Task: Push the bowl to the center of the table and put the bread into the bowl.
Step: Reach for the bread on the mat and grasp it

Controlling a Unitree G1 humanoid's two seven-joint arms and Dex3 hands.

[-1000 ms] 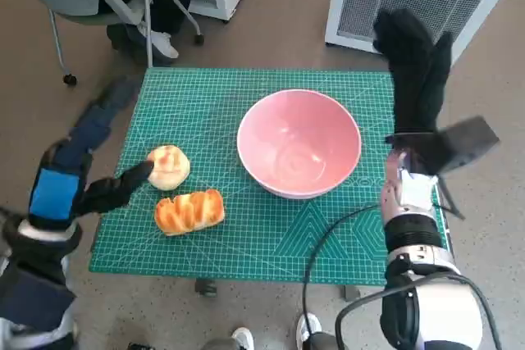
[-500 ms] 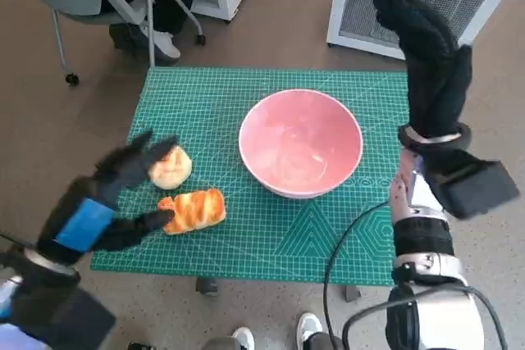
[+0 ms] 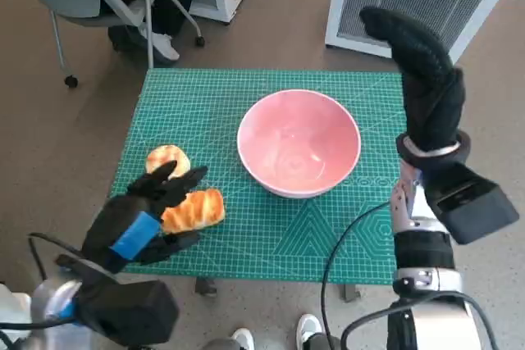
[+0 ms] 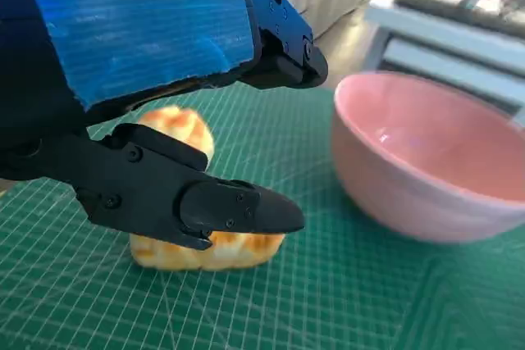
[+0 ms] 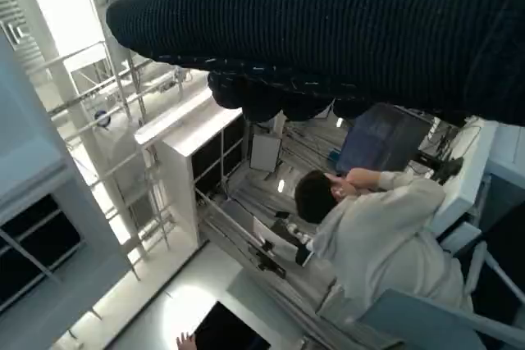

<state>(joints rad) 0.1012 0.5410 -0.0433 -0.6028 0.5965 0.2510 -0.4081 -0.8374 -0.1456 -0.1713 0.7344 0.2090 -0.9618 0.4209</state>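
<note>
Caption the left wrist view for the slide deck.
Left hand poised open over a bread roll on the green cutting mat, pink bowl alongside.

Mid-frame in your head view sits the pink round bowl (image 3: 299, 143) on the green gridded mat (image 3: 271, 235); left of it, the round bun (image 3: 163, 156), with the long glazed loaf (image 3: 197, 209) just below.

The right hand (image 5: 344, 30), in its black knitted glove, spans the frame. Beyond it: a person (image 5: 385, 235) in a pale top and white shelving (image 5: 197, 145).

Even bright light; soft shadows; wide-angle bend in head view; right wrist view backlit, glaring
</note>
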